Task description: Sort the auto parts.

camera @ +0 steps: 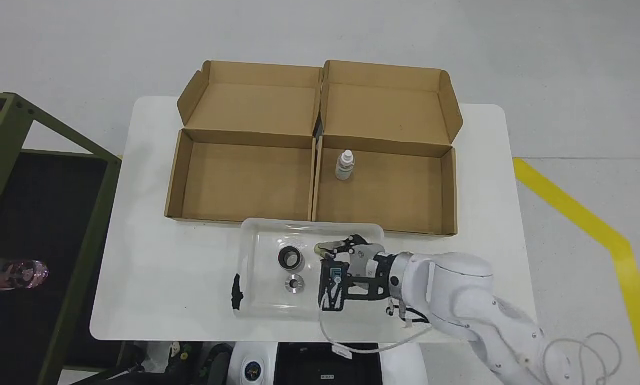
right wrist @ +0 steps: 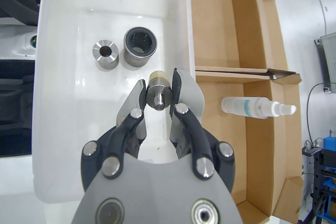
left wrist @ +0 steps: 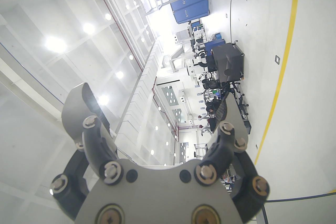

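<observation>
Right fingers [right wrist: 176,86], narrowly parted, pinch the threaded metal part [right wrist: 157,94]

bright, even light, ceiling lamps [left wrist: 55,43] flaring (shadows soft).

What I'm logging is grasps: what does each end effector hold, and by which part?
Right end effector: shut on the threaded metal stud, gripping opposite sides of its cylindrical body. Left end effector: open, holding nothing.

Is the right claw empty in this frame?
No, the right claw is shut on a threaded metal part over the white bin.
</observation>
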